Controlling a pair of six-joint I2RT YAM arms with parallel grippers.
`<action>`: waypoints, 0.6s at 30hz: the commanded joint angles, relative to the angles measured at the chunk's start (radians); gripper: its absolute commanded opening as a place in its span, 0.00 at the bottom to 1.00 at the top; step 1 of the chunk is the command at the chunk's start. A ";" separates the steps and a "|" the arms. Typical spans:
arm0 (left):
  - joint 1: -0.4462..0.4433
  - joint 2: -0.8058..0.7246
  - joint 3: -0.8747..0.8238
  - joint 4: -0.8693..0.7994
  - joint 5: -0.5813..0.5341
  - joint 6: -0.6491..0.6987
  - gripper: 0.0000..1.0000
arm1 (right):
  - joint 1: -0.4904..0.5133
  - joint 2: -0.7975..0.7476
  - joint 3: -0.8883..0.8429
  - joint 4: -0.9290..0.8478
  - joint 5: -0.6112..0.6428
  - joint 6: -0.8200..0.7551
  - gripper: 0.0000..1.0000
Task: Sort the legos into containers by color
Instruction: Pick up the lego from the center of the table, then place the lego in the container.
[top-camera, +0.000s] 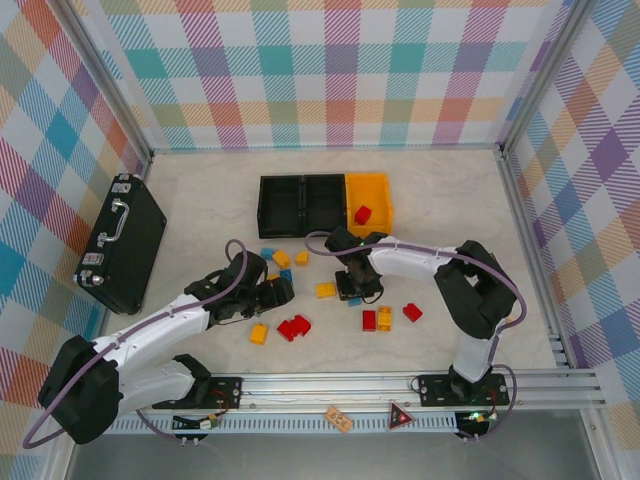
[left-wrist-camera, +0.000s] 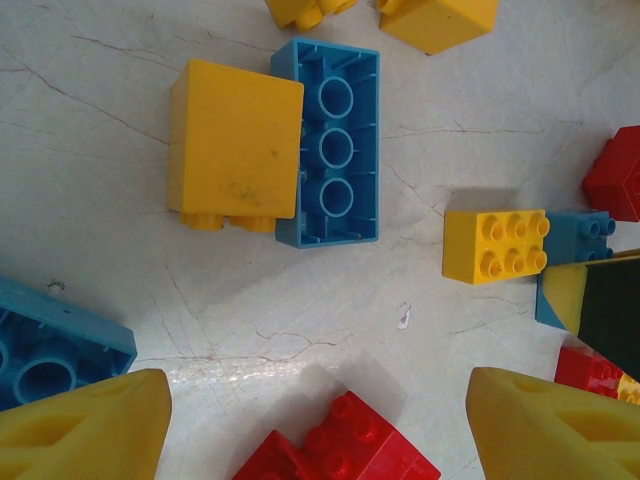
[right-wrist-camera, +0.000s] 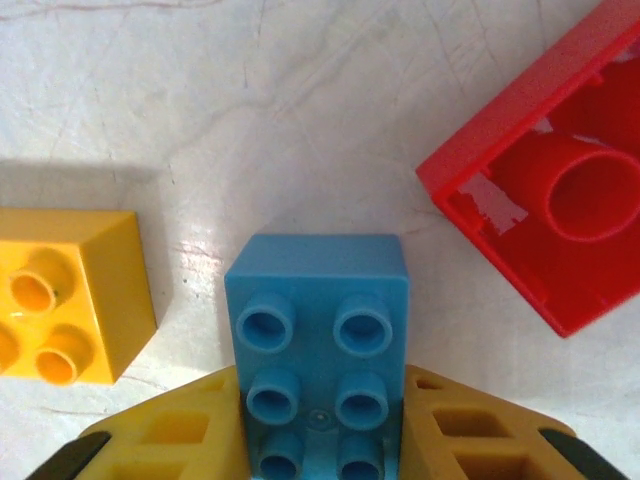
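The right gripper (right-wrist-camera: 320, 430) clamps a blue brick (right-wrist-camera: 316, 320) by its long sides; the black bins (top-camera: 303, 205) lie far and slightly left.

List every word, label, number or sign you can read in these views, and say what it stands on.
No text can be read in any view.
Red triangle sign on the front rail: its mark is too small to read.
Tan tag beside it on the same rail: its markings are too small to read.
Blue brick: no lettering is legible on its studs.
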 joint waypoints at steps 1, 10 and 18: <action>-0.008 -0.025 -0.008 -0.014 -0.011 -0.021 0.78 | 0.006 -0.051 0.037 -0.048 0.001 -0.007 0.28; -0.006 -0.034 0.051 -0.038 -0.039 -0.024 0.78 | -0.003 -0.037 0.233 -0.107 -0.006 -0.054 0.27; 0.016 0.052 0.165 -0.056 -0.050 0.009 0.77 | -0.060 0.113 0.518 -0.173 -0.005 -0.074 0.28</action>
